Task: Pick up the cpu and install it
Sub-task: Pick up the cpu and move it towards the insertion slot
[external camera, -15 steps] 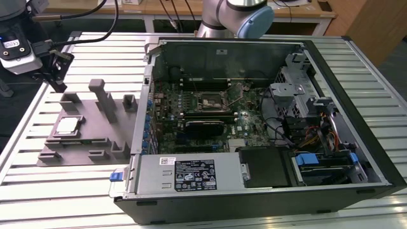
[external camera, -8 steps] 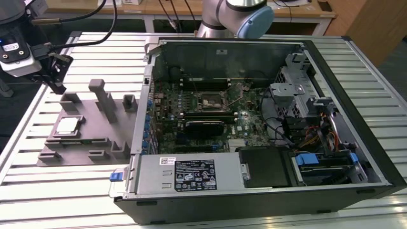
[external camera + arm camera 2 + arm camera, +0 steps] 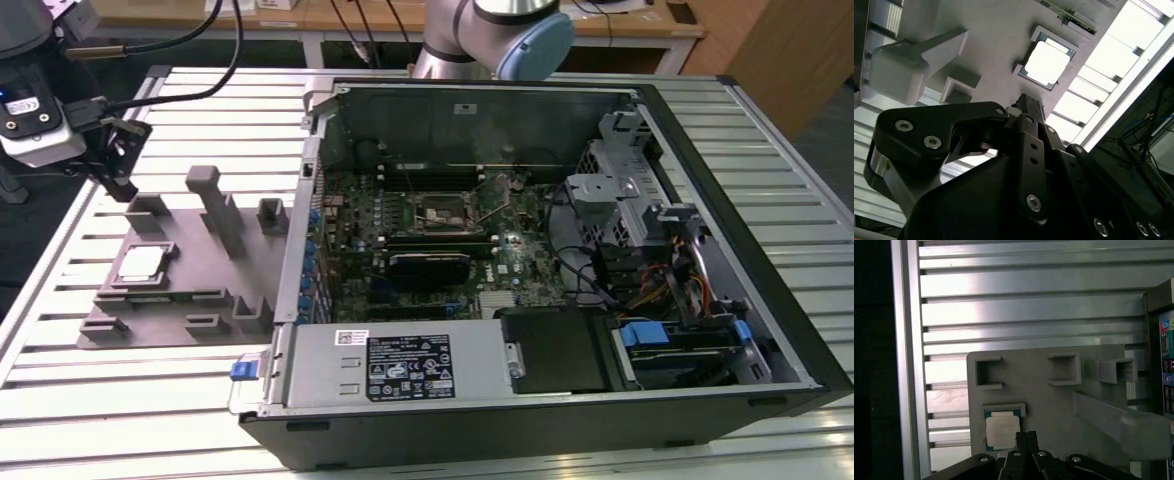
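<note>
Hovering above the grey fixture plate (image 3: 1054, 410), the gripper (image 3: 1026, 434) has its fingers (image 3: 1021, 441) drawn narrowly together, gripping nothing. The cpu (image 3: 1002, 432) lies flat in a square recess of that plate, just beside the fingertips. The open computer case (image 3: 534, 250) stands beside the plate on the slatted worktop (image 3: 1029, 315).

Slatted, perhaps aluminium table (image 3: 147, 405): grey holder (image 3: 187, 278), open computer case (image 3: 534, 425)

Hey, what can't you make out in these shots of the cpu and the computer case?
First wrist view: a corner of the cpu, behind the gripper.
Second wrist view: markings on the cpu's top, washed out by glare.
Exterior view: the socket, too small to see its inside.
</note>
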Action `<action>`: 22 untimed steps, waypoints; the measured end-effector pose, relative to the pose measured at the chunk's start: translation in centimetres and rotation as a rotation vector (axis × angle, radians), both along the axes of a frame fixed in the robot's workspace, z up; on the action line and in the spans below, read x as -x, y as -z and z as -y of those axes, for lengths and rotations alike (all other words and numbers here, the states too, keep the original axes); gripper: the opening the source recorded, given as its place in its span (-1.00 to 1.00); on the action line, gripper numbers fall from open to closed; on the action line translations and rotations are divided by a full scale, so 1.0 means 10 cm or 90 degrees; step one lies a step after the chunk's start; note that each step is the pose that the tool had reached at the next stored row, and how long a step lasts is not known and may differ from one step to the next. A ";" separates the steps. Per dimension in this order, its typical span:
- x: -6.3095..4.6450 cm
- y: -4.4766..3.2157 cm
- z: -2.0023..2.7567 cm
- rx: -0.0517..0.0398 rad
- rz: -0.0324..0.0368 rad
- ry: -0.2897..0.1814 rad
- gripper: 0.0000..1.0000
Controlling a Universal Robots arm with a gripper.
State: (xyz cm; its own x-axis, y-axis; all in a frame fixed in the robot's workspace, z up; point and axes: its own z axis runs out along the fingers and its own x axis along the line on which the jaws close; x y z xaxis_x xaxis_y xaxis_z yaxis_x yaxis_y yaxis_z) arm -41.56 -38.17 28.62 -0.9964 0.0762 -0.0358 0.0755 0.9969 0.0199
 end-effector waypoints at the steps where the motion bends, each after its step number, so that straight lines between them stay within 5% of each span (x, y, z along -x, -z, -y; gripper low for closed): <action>1: 0.00 0.009 0.000 0.0000 0.0000 0.000 -0.79; 22: 0.10 0.226 0.003 0.0008 0.0000 0.000 -0.79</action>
